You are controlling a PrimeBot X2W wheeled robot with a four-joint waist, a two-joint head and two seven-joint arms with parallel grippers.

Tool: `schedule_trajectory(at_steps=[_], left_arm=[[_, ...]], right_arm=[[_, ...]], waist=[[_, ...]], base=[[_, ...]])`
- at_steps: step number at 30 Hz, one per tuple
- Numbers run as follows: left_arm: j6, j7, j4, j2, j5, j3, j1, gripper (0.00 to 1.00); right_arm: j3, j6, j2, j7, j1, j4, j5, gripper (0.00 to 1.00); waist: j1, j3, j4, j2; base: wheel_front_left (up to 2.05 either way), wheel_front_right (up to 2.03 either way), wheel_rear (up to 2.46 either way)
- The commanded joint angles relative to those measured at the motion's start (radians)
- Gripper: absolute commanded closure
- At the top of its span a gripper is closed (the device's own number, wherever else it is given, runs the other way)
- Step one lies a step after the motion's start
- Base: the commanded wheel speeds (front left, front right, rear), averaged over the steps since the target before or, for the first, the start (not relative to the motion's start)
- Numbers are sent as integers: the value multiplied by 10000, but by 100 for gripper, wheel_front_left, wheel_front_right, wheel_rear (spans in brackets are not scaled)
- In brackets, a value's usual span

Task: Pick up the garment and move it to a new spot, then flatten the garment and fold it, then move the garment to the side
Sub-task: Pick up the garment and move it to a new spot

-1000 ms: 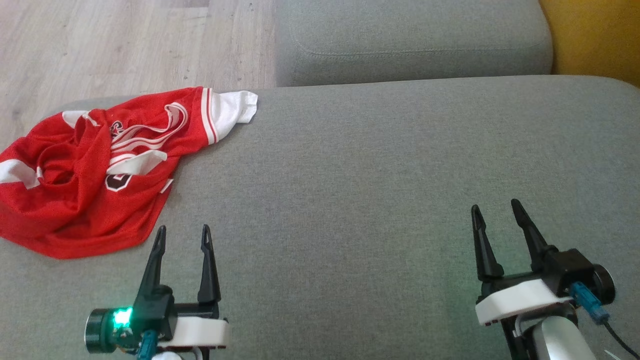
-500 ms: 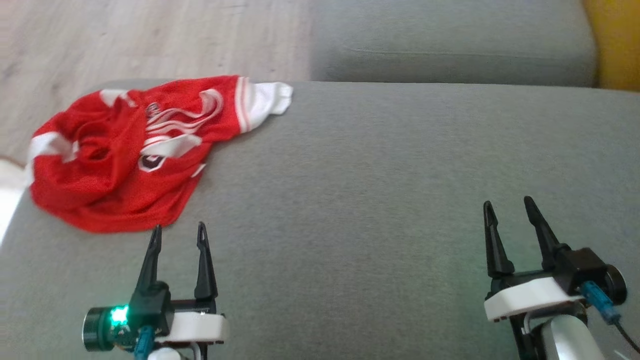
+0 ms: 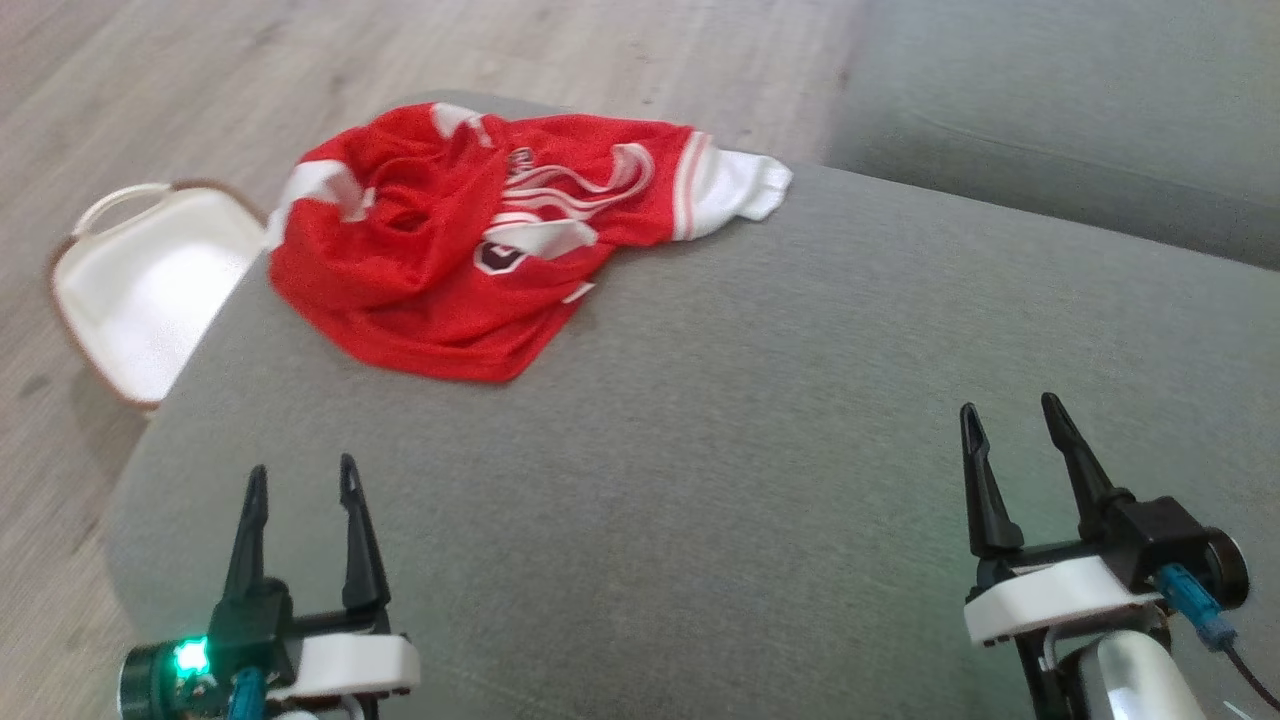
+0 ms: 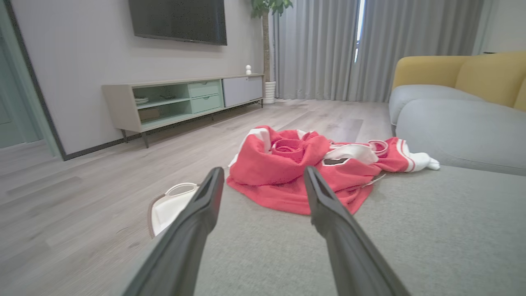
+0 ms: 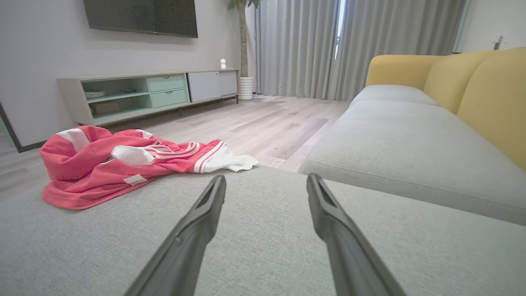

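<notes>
The garment (image 3: 470,250), a red jersey with white sleeves and stripes, lies crumpled at the far left corner of a grey cushion (image 3: 760,400). It also shows ahead of the fingers in the left wrist view, garment (image 4: 296,172), and at the left in the right wrist view, garment (image 5: 115,164). My left gripper (image 3: 300,480) stands open over the cushion's near left part, well short of the jersey, nothing between its fingers. At the lower right my right gripper (image 3: 1010,410) is open and empty, far from the cloth.
A white basket (image 3: 150,285) with a brown rim sits on the wooden floor (image 3: 200,80) beside the cushion's left edge. A second grey seat (image 3: 1060,120) lies beyond, with yellow backrests (image 5: 485,82). A TV cabinet (image 4: 185,98) stands across the room.
The head camera has swung left, so the jersey now sits nearer the picture's middle and the basket has come into view. Both grippers stay open; the jersey lies as before.
</notes>
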Motion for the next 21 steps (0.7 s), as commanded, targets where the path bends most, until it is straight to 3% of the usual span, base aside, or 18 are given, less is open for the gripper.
schedule_trajectory(at_steps=[1,11,17,21], left_arm=[[75,-65,-367,72,12,343,-264,0],[-46,-65,-947,391,485,750,-895,0],[-317,-65,-1750,996,597,940,-2827,0],[-663,-65,-1344,1331,296,1172,-4539,0]], right_arm=[[208,77,-99,-109,-277,-337,-90,0],[172,77,-99,-109,-471,-435,-551,0],[-60,77,-99,-109,-1073,-904,-1449,0],[-218,77,-99,-109,-1449,-1346,-2176,0]], waist=[[0,15,373,0],[0,673,628,0],[0,2185,264,0],[0,3234,60,0]], base=[[0,0,0],[0,0,0],[0,0,0],[0,0,0]])
